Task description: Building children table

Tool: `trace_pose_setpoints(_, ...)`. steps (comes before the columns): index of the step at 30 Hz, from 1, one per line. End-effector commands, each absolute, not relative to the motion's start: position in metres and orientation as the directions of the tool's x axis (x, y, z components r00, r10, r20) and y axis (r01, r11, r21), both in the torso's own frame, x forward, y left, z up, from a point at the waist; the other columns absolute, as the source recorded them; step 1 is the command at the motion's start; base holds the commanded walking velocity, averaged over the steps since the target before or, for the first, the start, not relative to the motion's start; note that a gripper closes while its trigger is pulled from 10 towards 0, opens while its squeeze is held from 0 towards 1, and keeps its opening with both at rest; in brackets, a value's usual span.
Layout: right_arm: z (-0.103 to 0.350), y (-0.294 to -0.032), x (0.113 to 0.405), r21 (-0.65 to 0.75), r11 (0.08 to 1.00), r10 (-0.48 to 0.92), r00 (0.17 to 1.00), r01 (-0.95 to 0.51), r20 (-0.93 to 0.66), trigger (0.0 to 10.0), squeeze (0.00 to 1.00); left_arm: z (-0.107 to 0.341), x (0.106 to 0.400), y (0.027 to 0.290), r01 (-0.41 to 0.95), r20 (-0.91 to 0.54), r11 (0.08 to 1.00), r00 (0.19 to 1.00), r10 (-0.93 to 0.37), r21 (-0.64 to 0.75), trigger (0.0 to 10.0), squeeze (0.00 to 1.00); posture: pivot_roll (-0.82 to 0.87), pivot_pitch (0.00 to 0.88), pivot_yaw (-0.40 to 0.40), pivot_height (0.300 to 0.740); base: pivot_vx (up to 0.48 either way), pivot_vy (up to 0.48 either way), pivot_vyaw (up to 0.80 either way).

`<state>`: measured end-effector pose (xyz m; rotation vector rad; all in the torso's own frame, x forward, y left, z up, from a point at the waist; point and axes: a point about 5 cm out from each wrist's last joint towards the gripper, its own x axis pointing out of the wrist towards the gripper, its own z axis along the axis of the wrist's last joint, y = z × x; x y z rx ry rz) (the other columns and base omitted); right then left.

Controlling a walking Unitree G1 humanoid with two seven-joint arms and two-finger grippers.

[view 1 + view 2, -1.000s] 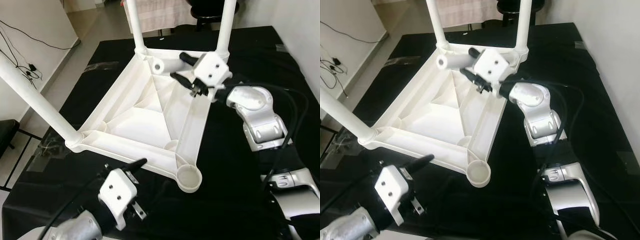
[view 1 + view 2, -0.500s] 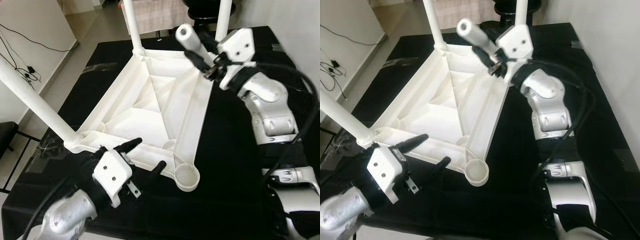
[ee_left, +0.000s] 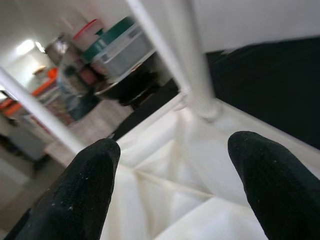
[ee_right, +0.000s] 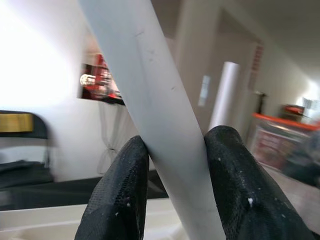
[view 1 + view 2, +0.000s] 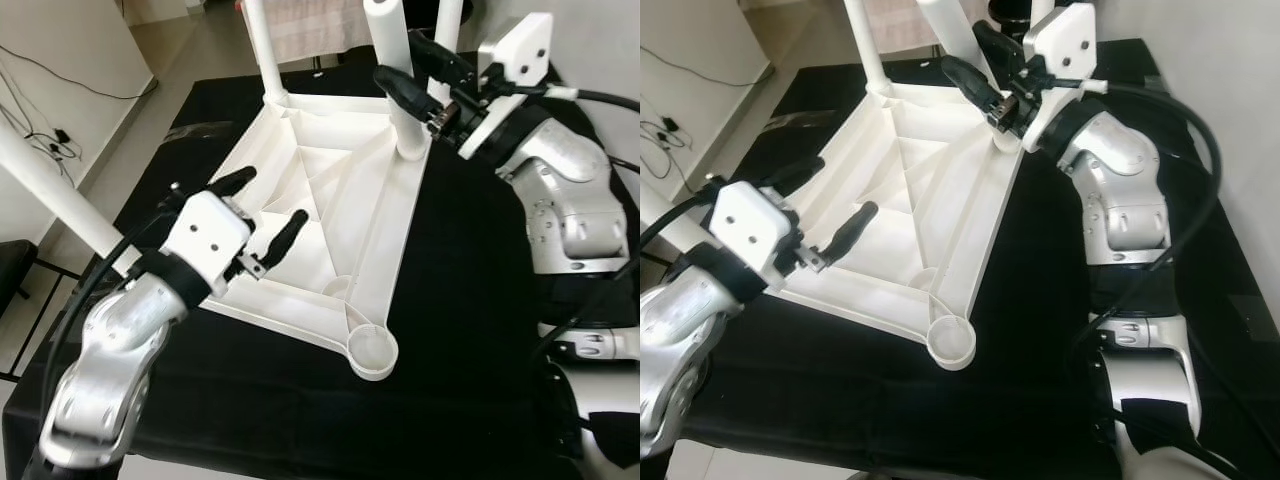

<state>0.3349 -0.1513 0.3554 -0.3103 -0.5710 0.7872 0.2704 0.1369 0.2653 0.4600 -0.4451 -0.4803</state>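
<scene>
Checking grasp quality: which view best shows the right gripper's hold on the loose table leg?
Right wrist view: both fingers visibly press the table leg between them. Both eye views show the right gripper holding the leg standing on the tabletop, contact less clear.

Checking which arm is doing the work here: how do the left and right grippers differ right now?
The right gripper has its jaws shut on a white table leg, held up at the far corner of the upturned tabletop. The left gripper has its jaws open and holds nothing, hovering above the tabletop's near-left side. Both have long black fingers on white housings.
</scene>
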Motion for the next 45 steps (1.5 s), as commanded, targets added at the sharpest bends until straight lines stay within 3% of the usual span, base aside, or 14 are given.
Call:
trace_pose_setpoints(1, 0.359, -0.138, 0.325, -0.486, 0.594, 0.804, 0.477, -0.641, 0.354, 0.0, 0.0, 0.265, 0.28, 0.137, 0.305, 0.3, 0.785, 0.801, -0.518, 0.54, 10.0, 0.0, -0.09, 0.142, 0.136, 0.74, 0.0, 0.0, 0.0)
trace_pose_setpoints(15, 0.371, -0.12, 0.3, -0.524, 0.464, 0.884, 0.33, -0.715, 0.331, 0.0, 0.0, 0.274, 0.322, 0.106, 0.296, 0.388, 0.788, 0.743, -0.545, 0.539, 10.0, 0.0, -0.12, 0.14, 0.138, 0.74, 0.0, 0.0, 0.0)
trace_pose_setpoints(16, 0.371, -0.116, 0.296, -0.527, 0.44, 0.895, 0.308, -0.727, 0.322, 3.1, 0.0, 0.274, 0.327, 0.103, 0.303, 0.392, 0.787, 0.736, -0.551, 0.537, 10.0, 0.0, -0.13, 0.141, 0.139, 0.74, 0.0, 0.0, 0.0)
trace_pose_setpoints(17, 0.371, -0.116, 0.296, -0.527, 0.44, 0.895, 0.308, -0.727, 0.322, 3.1, 0.0, 0.274, 0.327, 0.103, 0.303, 0.392, 0.787, 0.736, -0.551, 0.537, 10.0, 0.0, -0.13, 0.141, 0.139, 0.74, 0.0, 0.0, 0.0)
trace_pose_setpoints(18, 0.37, -0.113, 0.293, -0.531, 0.415, 0.906, 0.284, -0.739, 0.312, 9.1, 0.0, 0.276, 0.33, 0.1, 0.325, 0.403, 0.792, 0.724, -0.56, 0.517, 10.0, 0.0, -0.13, 0.141, 0.139, 0.74, 0.0, 0.0, 0.0)
trace_pose_setpoints(19, 0.37, -0.113, 0.293, -0.531, 0.415, 0.906, 0.284, -0.739, 0.312, 9.1, 0.0, 0.276, 0.33, 0.1, 0.325, 0.403, 0.792, 0.724, -0.56, 0.517, 10.0, 0.0, -0.13, 0.141, 0.139, 0.74, 0.0, 0.0, 0.0)
trace_pose_setpoints(20, 0.37, -0.11, 0.29, -0.533, 0.396, 0.914, 0.265, -0.748, 0.307, 10.0, 0.0, 0.277, 0.333, 0.096, 0.358, 0.414, 0.792, 0.705, -0.576, 0.494, 10.0, 0.0, -0.14, 0.142, 0.138, 0.74, 0.0, 0.0, 0.0)
trace_pose_setpoints(24, 0.37, -0.106, 0.285, -0.534, 0.37, 0.924, 0.24, -0.76, 0.298, 10.0, 0.0, 0.277, 0.336, 0.088, 0.453, 0.421, 0.777, 0.66, -0.622, 0.437, 10.0, 0.0, -0.14, 0.147, 0.139, 0.74, 0.0, 0.0, 0.0)
trace_pose_setpoints(26, 0.369, -0.103, 0.284, -0.533, 0.356, 0.929, 0.229, -0.767, 0.29, 10.0, 0.0, 0.272, 0.335, 0.077, 0.591, 0.403, 0.724, 0.603, -0.689, 0.355, 10.0, 0.0, -0.15, 0.15, 0.14, 0.74, 0.0, 0.0, 0.0)
trace_pose_setpoints(29, 0.369, -0.102, 0.284, -0.531, 0.353, 0.93, 0.23, -0.77, 0.286, 10.0, 0.0, 0.268, 0.333, 0.07, 0.652, 0.392, 0.684, 0.565, -0.726, 0.326, 10.0, 0.0, -0.15, 0.152, 0.14, 0.74, 0.0, 0.0, 0.0)
trace_pose_setpoints(45, 0.367, -0.104, 0.288, -0.511, 0.377, 0.923, 0.268, -0.773, 0.275, 10.0, 0.0, 0.243, 0.312, 0.063, 0.742, 0.32, 0.582, 0.491, -0.81, 0.334, 10.0, 0.0, -0.14, 0.164, 0.132, 0.74, 0.0, 0.0, 0.0)
